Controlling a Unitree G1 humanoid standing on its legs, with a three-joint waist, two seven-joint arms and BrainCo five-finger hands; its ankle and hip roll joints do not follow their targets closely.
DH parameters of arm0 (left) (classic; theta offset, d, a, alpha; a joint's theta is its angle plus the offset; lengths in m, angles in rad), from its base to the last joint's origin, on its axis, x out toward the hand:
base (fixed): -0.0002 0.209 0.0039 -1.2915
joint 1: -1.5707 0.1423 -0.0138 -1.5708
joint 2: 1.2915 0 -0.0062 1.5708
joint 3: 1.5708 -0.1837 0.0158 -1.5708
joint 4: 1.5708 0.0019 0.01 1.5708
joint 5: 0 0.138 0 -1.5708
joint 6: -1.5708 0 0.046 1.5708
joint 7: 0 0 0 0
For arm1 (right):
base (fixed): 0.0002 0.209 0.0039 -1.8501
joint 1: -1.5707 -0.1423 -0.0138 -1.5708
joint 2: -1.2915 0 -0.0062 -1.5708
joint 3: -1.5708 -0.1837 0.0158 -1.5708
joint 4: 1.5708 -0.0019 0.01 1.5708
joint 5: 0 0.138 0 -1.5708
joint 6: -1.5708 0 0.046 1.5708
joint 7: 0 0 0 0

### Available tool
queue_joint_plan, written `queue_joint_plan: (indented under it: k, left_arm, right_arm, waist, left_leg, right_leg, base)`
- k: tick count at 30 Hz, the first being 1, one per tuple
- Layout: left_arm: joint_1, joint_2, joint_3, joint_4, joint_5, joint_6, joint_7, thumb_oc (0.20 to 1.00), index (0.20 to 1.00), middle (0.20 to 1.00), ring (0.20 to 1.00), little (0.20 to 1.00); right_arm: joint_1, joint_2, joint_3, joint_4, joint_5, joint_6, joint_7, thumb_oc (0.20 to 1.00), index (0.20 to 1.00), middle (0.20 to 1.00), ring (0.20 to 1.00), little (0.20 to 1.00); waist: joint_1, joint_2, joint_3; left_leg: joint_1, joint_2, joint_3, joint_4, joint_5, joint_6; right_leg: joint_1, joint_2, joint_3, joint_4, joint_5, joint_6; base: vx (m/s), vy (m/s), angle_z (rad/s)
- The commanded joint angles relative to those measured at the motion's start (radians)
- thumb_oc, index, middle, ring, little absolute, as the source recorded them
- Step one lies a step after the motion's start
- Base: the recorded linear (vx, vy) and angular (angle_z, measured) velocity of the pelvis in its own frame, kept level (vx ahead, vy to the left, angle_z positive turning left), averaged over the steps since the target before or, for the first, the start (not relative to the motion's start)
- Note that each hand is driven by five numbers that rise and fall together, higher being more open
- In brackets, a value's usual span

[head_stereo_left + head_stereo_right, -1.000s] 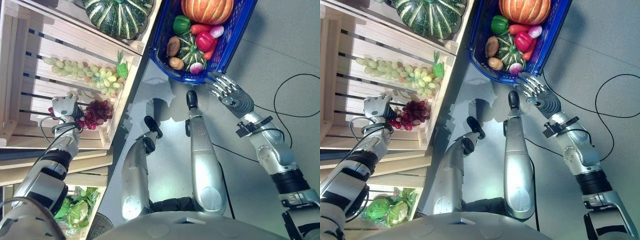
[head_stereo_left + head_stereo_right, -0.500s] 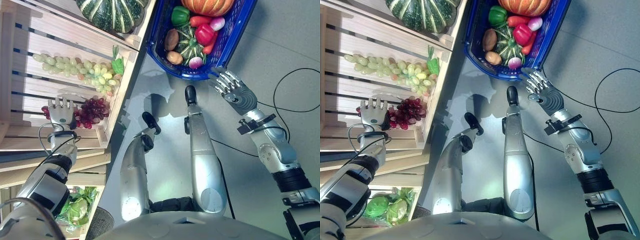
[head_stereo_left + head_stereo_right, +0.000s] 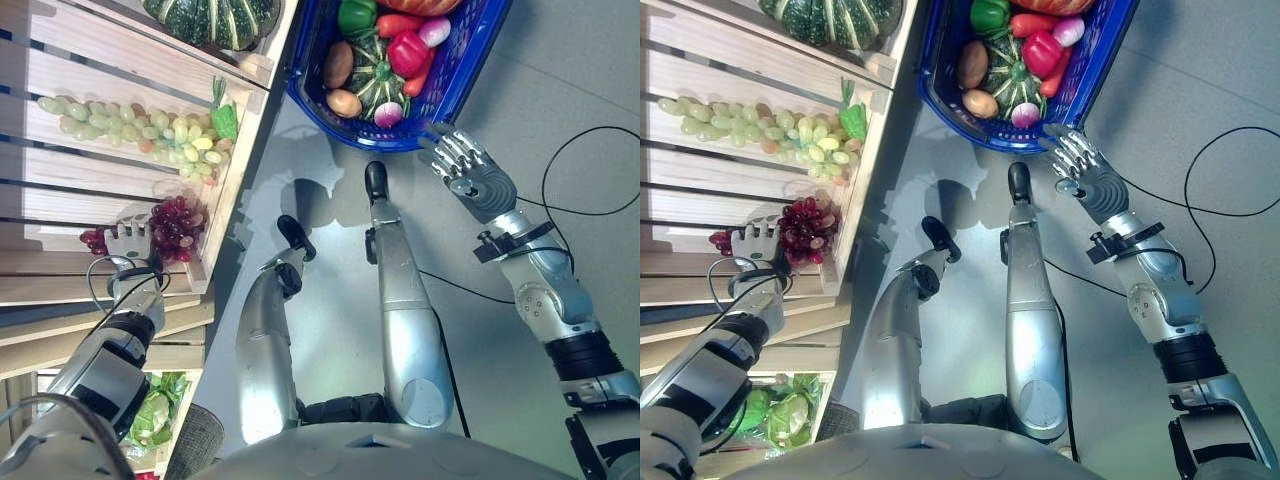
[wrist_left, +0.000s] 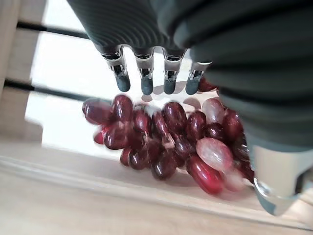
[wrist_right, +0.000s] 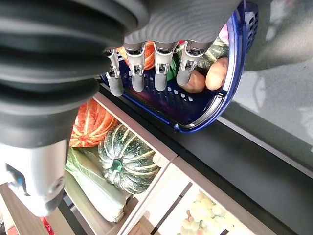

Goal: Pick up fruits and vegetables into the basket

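A bunch of red grapes lies in the near corner of a wooden crate. My left hand hovers right beside it with straight fingers and holds nothing; the grapes sit between fingers and thumb without being clasped. A blue basket stands on the floor ahead, holding peppers, a potato, a small green squash, a radish and an orange pumpkin. My right hand is open just outside the basket's near rim.
Green grapes lie further back in the same crate. A striped green pumpkin sits in the crate beyond. Lettuce sits in a lower crate at the near left. Grey floor stretches right of the basket.
The camera has shifted. My left hand has drawn back a little toward the crate's front slat, still beside the red grapes. The right hand stays by the basket's rim.
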Motion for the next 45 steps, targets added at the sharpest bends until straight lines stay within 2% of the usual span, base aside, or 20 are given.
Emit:
queue_joint_plan:
  k: [1,3,6,8,12,15,20,22,24,26,27,28,29,30,32,36,45]
  left_arm:
    - [0.090,0.067,0.015,0.067,0.106,0.120,0.074,1.000,1.000,1.000,1.000,1.000]
    - [0.094,0.072,0.013,0.055,0.165,0.178,0.110,1.000,1.000,1.000,1.000,1.000]
    - [0.083,0.085,0.009,0.044,0.245,0.251,0.099,1.000,1.000,1.000,1.000,1.000]
    - [0.078,0.092,0.003,0.038,0.251,0.280,0.102,1.000,1.000,1.000,1.000,1.000]
    - [0.067,0.099,0.001,0.021,0.140,0.326,0.136,1.000,1.000,1.000,1.000,1.000]
    - [0.050,0.108,0.004,0.013,0.060,0.339,0.158,1.000,1.000,1.000,1.000,1.000]
    - [-0.002,0.128,0.019,0.023,-0.115,0.280,0.212,1.000,1.000,1.000,1.000,1.000]
    - [-0.028,0.133,0.024,0.031,-0.267,0.208,0.208,1.000,1.000,1.000,1.000,1.000]
    - [-0.063,0.128,0.027,0.056,-0.494,0.114,0.167,1.000,1.000,1.000,1.000,1.000]
    - [-0.085,0.113,0.050,0.070,-0.531,0.077,0.127,1.000,1.000,1.000,1.000,1.000]
    - [-0.100,0.110,0.059,0.086,-0.539,0.049,0.109,0.555,0.555,0.555,0.555,0.555]
    - [-0.118,0.106,0.071,0.104,-0.534,0.019,0.081,0.200,0.200,0.200,0.200,0.200]
    - [-0.119,0.106,0.072,0.106,-0.534,0.015,0.078,0.200,0.200,0.200,0.200,0.200]
    - [-0.128,0.105,0.078,0.127,-0.552,-0.026,0.058,0.200,0.200,0.200,0.200,0.200]
    - [-0.124,0.101,0.090,0.137,-0.562,-0.051,0.050,0.200,0.200,0.200,0.200,0.200]
    - [-0.106,0.077,0.138,0.160,-0.675,-0.139,0.044,0.200,0.200,0.200,0.200,0.200]
    - [-0.085,0.058,0.218,0.176,-0.797,-0.214,0.042,0.200,0.200,0.200,0.200,0.200]
  right_arm:
    - [0.022,-0.017,0.024,-0.104,0.033,-0.063,0.002,1.000,1.000,1.000,1.000,1.000]
    - [0.023,-0.022,0.023,-0.110,0.032,-0.078,0.001,1.000,1.000,1.000,1.000,1.000]
    - [0.010,-0.037,0.023,-0.121,0.036,-0.087,-0.004,1.000,1.000,1.000,1.000,1.000]
    - [0.003,-0.045,0.023,-0.123,0.037,-0.098,-0.007,1.000,1.000,1.000,1.000,1.000]
    - [-0.009,-0.054,0.022,-0.132,0.032,-0.108,-0.017,1.000,1.000,1.000,1.000,1.000]
    - [-0.018,-0.061,0.023,-0.138,0.030,-0.109,-0.023,1.000,1.000,1.000,1.000,1.000]
    - [-0.036,-0.061,0.026,-0.132,0.042,-0.119,-0.031,1.000,1.000,1.000,1.000,1.000]
    - [-0.044,-0.061,0.027,-0.126,0.050,-0.121,-0.031,1.000,1.000,1.000,1.000,1.000]
    - [-0.052,-0.054,0.037,-0.118,0.052,-0.123,-0.035,1.000,1.000,1.000,1.000,1.000]
    - [-0.055,-0.047,0.046,-0.113,0.052,-0.125,-0.033,1.000,1.000,1.000,1.000,1.000]
    - [-0.059,-0.044,0.050,-0.110,0.053,-0.123,-0.031,1.000,1.000,1.000,1.000,1.000]
    - [-0.066,-0.042,0.051,-0.107,0.053,-0.117,-0.029,1.000,1.000,1.000,1.000,1.000]
    - [-0.067,-0.042,0.051,-0.107,0.053,-0.117,-0.029,1.000,1.000,1.000,1.000,1.000]
    - [-0.071,-0.039,0.050,-0.107,0.056,-0.112,-0.024,1.000,1.000,1.000,1.000,1.000]
    - [-0.069,-0.037,0.050,-0.108,0.054,-0.111,-0.024,1.000,1.000,1.000,1.000,1.000]
    - [-0.063,-0.023,0.048,-0.115,0.042,-0.105,-0.027,1.000,1.000,1.000,1.000,1.000]
    - [-0.055,0.004,0.051,-0.118,0.012,-0.085,-0.035,1.000,1.000,1.000,1.000,1.000]
  waist:
    - [-0.002,-0.038,-0.031]
    - [-0.001,-0.039,-0.031]
    - [-0.002,-0.037,-0.031]
    - [-0.002,-0.036,-0.031]
    - [0.002,-0.036,-0.031]
    - [0.005,-0.039,-0.031]
    - [0.013,-0.052,-0.031]
    - [0.015,-0.058,-0.031]
    - [0.016,-0.068,-0.031]
    - [0.017,-0.076,-0.031]
    - [0.016,-0.080,-0.031]
    - [0.016,-0.083,-0.031]
    - [0.015,-0.084,-0.031]
    - [0.014,-0.087,-0.031]
    - [0.014,-0.088,-0.031]
    - [0.015,-0.088,-0.031]
    - [0.018,-0.092,-0.031]
  left_leg:
    - [-0.104,0.003,-0.011,0.027,0.024,-0.032]
    - [-0.124,0.007,-0.013,0.039,0.019,-0.030]
    - [-0.157,0.011,-0.014,0.060,0.009,-0.027]
    - [-0.178,0.012,-0.015,0.073,0.003,-0.024]
    - [-0.217,0.013,-0.020,0.090,-0.002,-0.020]
    - [-0.245,0.012,-0.027,0.097,-0.001,-0.019]
    - [-0.283,0.010,-0.046,0.103,0.005,-0.018]
    - [-0.291,0.009,-0.053,0.103,0.008,-0.017]
    - [-0.294,0.008,-0.059,0.100,0.013,-0.018]
    - [-0.289,0.006,-0.064,0.093,0.019,-0.018]
    - [-0.283,0.005,-0.065,0.087,0.021,-0.019]
    - [-0.273,0.007,-0.064,0.081,0.026,-0.019]
    - [-0.272,0.007,-0.064,0.079,0.027,-0.019]
    - [-0.260,0.008,-0.062,0.071,0.030,-0.022]
    - [-0.249,0.008,-0.061,0.064,0.033,-0.024]
    - [-0.213,0.009,-0.056,0.045,0.038,-0.027]
    - [-0.141,0.006,-0.053,0.025,0.037,-0.026]
  right_leg:
    - [-0.036,0.010,-0.025,0.048,-0.086,0.056]
    - [-0.056,0.011,-0.023,0.057,-0.086,0.055]
    - [-0.091,0.014,-0.018,0.079,-0.091,0.053]
    - [-0.113,0.015,-0.016,0.091,-0.093,0.051]
    - [-0.152,0.023,-0.013,0.113,-0.094,0.049]
    - [-0.176,0.030,-0.013,0.124,-0.096,0.047]
    - [-0.202,0.037,-0.018,0.133,-0.090,0.047]
    - [-0.205,0.040,-0.021,0.136,-0.089,0.047]
    - [-0.204,0.044,-0.024,0.133,-0.084,0.046]
    - [-0.196,0.048,-0.024,0.128,-0.082,0.047]
    - [-0.190,0.049,-0.026,0.124,-0.080,0.048]
    - [-0.181,0.049,-0.028,0.120,-0.078,0.050]
    - [-0.180,0.050,-0.028,0.120,-0.077,0.050]
    - [-0.168,0.049,-0.031,0.111,-0.074,0.052]
    - [-0.159,0.048,-0.033,0.105,-0.073,0.053]
    - [-0.128,0.041,-0.038,0.089,-0.072,0.054]
    - [-0.059,0.029,-0.048,0.070,-0.076,0.054]
  base:
    - [-0.02,0.022,0.07]
    - [-0.02,0.026,0.06]
    - [-0.02,0.044,0.03]
    - [-0.01,0.022,0.01]
    - [0.00,0.000,0.00]
    - [-0.04,-0.009,0.01]
    - [-0.04,-0.051,0.03]
    - [-0.04,-0.057,0.04]
    - [-0.03,-0.071,0.01]
    - [-0.01,-0.058,-0.05]
    - [-0.01,-0.050,-0.08]
    - [-0.01,-0.037,-0.07]
    - [-0.02,-0.033,-0.09]
    - [-0.01,-0.018,-0.07]
    - [-0.01,-0.016,-0.11]
    - [0.00,-0.006,-0.16]
    - [0.01,0.003,0.13]
